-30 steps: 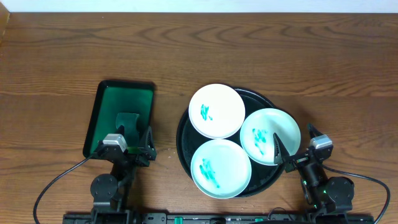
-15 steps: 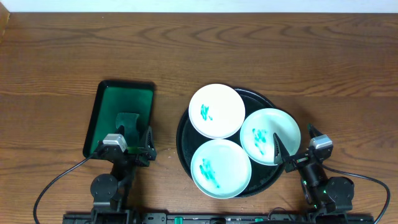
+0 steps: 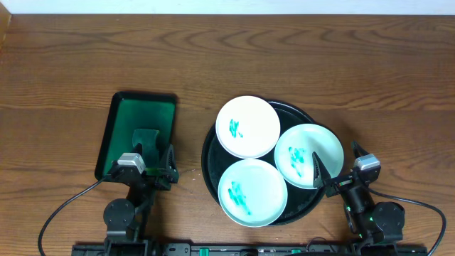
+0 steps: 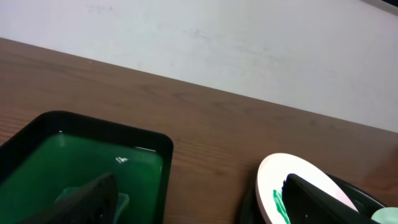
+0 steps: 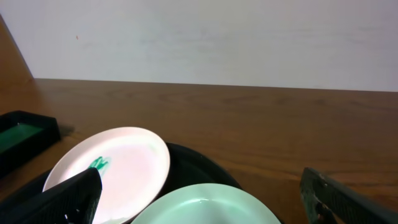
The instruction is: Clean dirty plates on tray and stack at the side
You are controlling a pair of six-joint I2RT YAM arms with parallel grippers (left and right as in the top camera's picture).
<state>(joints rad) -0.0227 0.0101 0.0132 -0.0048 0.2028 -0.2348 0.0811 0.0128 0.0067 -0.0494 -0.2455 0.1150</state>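
Three small white plates with teal smears lie on the round black tray (image 3: 307,208): one at the back (image 3: 247,126), one at the right (image 3: 309,156), one at the front (image 3: 252,192). My left gripper (image 3: 142,165) is open and empty at the near end of the green tray. My right gripper (image 3: 336,169) is open and empty at the black tray's right edge, beside the right plate. In the left wrist view the back plate (image 4: 292,177) shows behind the right fingertip. In the right wrist view the back plate (image 5: 118,165) and the right plate (image 5: 205,205) lie before the open fingers (image 5: 199,199).
A rectangular green tray (image 3: 135,131) with a raised black rim sits left of the black tray, with a green cloth-like item (image 3: 146,137) in it. Bare wooden table (image 3: 227,64) stretches across the back. A white wall (image 5: 205,37) stands behind the table.
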